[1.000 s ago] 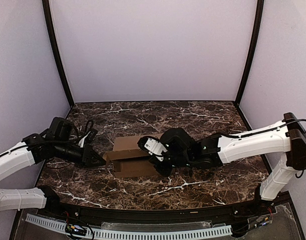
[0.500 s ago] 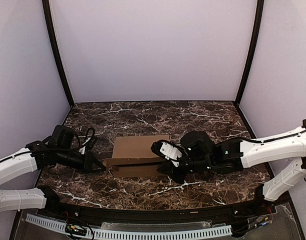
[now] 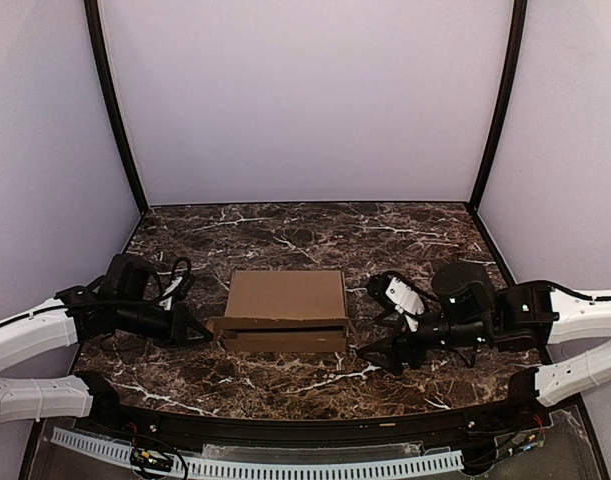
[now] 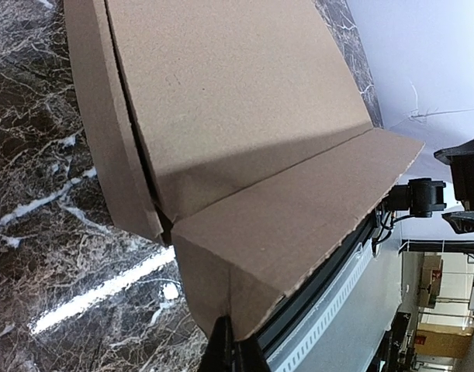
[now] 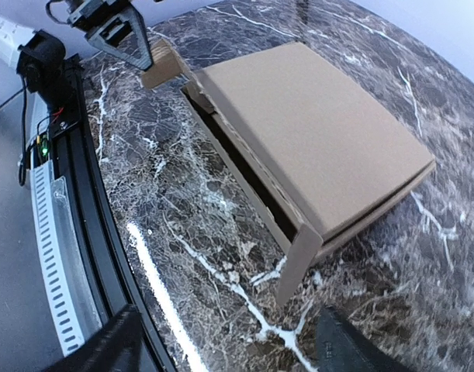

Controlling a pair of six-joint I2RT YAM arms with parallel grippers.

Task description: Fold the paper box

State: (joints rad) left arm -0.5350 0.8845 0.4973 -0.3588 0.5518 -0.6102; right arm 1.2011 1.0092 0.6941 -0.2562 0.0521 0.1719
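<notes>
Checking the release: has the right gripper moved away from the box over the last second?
Yes. The right gripper pulled rightward off the box, toward the right corner post.

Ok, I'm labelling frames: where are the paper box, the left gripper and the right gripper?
paper box point(image 3: 287, 295), top external view, middle of its lid.
left gripper point(image 3: 205, 334), top external view, shut tips at the box's left end.
right gripper point(image 3: 377, 358), top external view, midway between its open tips.

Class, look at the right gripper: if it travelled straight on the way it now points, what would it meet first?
Probably the loose flap at the near corner of the box, which the open right gripper faces, though depth is hard to judge.
</notes>
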